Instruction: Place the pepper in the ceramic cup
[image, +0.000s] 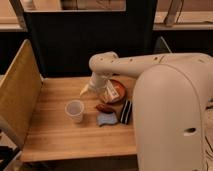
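Observation:
The ceramic cup (75, 110) is a small white handleless cup standing upright on the wooden table (55, 135), left of centre. The pepper (105, 107) is small and dark red-brown. It lies on the table just right of the cup, apart from it. My gripper (97, 94) hangs from the white arm above the table, behind the cup and the pepper and next to the dish. Its fingers are spread and hold nothing.
An orange-brown round dish (119, 90) sits behind the pepper. A blue flat pad (106, 119) lies in front of the pepper, and a dark striped object (126, 111) lies to its right. A yellow panel (17, 92) walls the table's left side. My arm's bulk (170, 115) covers the right.

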